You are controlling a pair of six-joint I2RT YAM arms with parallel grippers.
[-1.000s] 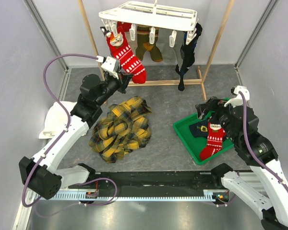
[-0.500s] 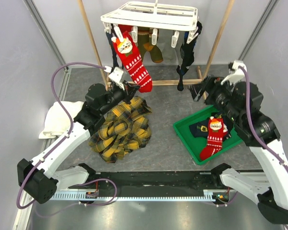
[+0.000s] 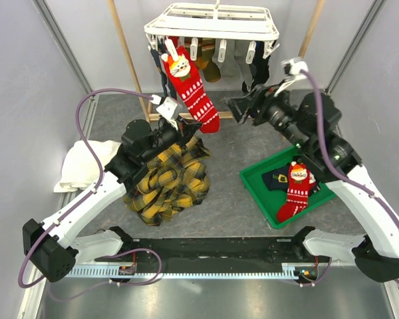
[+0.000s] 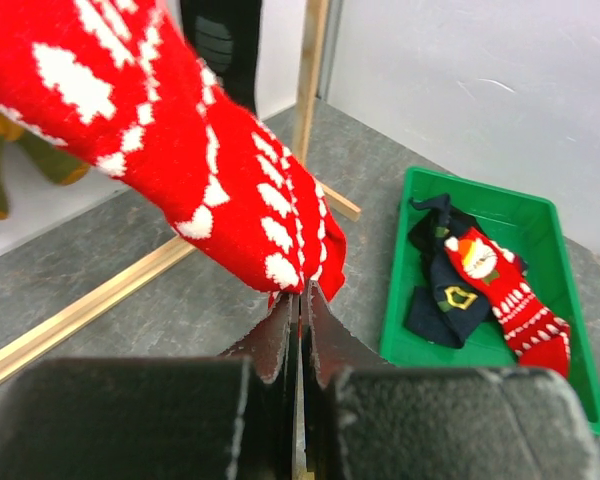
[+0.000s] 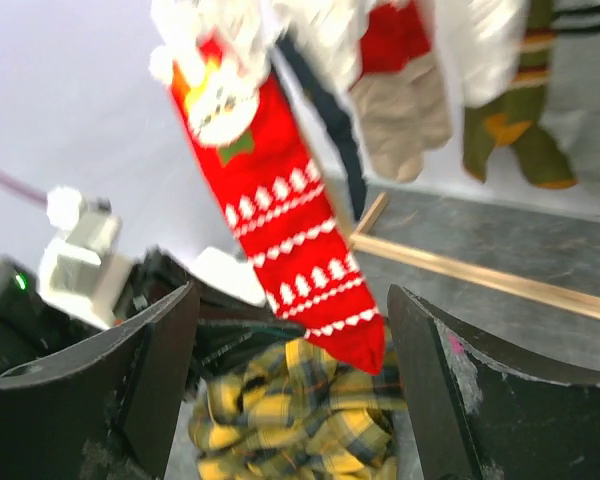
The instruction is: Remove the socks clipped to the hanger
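Your left hand (image 4: 300, 300) is pinched fully shut on the toe of the red knit sock (image 3: 194, 93), its dark ridged fingers pressed flat together over the fabric. That sock, banded with white trees and hearts and carrying a stitched face near the cuff, stretches at a slant from a white plastic peg at the front left corner of the hanger (image 3: 213, 32) down to your hand. The hanger is a white slatted rectangle hung within a bare wooden pole frame (image 3: 128, 53). An olive sock (image 3: 211, 68) and a black sock (image 3: 256, 72) dangle limp from other pegs. Your right hand (image 3: 237, 109) is raised just right of the red sock, fingers spread wide and holding nothing. On the grey table lie a crumpled yellow-black plaid cloth (image 3: 169, 176) and a glossy green plastic tray (image 3: 256, 198) holding a second red patterned sock (image 3: 296, 191) and a navy sock (image 3: 278, 178).
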